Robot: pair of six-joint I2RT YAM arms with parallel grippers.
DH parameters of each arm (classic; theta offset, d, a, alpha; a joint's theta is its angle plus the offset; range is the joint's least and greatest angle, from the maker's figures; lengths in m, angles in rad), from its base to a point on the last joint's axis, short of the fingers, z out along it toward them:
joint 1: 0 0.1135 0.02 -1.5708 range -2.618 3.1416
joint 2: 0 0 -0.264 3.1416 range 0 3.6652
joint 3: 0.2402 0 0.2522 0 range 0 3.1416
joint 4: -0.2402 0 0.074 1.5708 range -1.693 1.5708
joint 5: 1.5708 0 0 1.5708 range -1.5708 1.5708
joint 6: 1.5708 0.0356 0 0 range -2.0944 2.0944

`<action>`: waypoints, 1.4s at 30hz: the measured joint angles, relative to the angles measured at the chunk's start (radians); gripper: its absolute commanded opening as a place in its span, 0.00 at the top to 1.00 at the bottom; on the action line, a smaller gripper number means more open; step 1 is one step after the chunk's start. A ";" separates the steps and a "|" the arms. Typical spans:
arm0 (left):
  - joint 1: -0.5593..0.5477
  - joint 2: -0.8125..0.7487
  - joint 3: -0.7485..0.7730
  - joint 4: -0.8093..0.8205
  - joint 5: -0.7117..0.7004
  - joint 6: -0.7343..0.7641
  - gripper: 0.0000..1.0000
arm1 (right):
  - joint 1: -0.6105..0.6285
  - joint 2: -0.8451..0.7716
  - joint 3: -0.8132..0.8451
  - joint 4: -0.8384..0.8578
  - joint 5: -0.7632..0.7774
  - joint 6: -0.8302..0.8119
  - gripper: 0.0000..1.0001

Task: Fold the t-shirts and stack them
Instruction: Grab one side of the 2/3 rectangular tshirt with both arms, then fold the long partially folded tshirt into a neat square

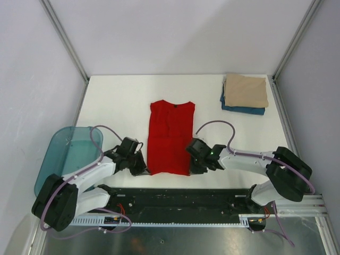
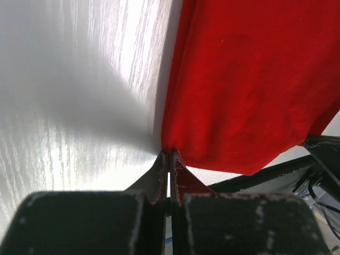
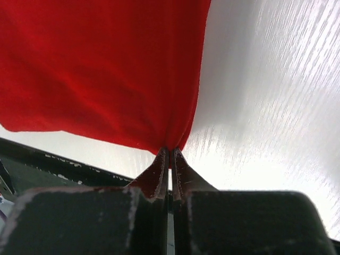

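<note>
A teal tub (image 1: 64, 151) is sitting by the table's (image 1: 117, 101) near-left edge. The left gripper (image 2: 169, 154) is clenching the red t-shirt (image 1: 171, 135) at its near-left hem corner; the shirt is lying flat mid-table. The right gripper (image 3: 170, 152) is clamping the near-right corner. A tan t-shirt (image 1: 245, 90) is resting on a dark blue t-shirt (image 1: 241, 110) at the far-right corner
</note>
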State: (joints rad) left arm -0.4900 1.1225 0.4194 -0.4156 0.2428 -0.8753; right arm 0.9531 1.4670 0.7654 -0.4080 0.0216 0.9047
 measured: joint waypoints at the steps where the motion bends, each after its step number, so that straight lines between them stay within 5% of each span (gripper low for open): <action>1: -0.001 -0.011 -0.003 -0.011 0.000 0.000 1.00 | 0.015 -0.006 -0.001 -0.009 0.006 0.012 1.00; 26: -0.015 -0.190 0.025 -0.180 0.022 0.004 1.00 | 0.077 -0.208 -0.025 -0.144 0.128 0.089 1.00; 34: 0.000 -0.148 0.312 -0.268 -0.040 0.026 1.00 | -0.024 -0.250 0.156 -0.230 0.195 0.009 1.00; 42: 0.116 0.243 0.729 -0.272 -0.106 0.096 1.00 | -0.329 -0.031 0.435 -0.133 0.167 -0.168 1.00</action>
State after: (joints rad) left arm -0.3744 1.3655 1.1488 -0.6872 0.1368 -0.7792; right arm 0.6243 1.4364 1.1999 -0.5407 0.1890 0.7364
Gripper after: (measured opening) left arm 0.006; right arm 0.020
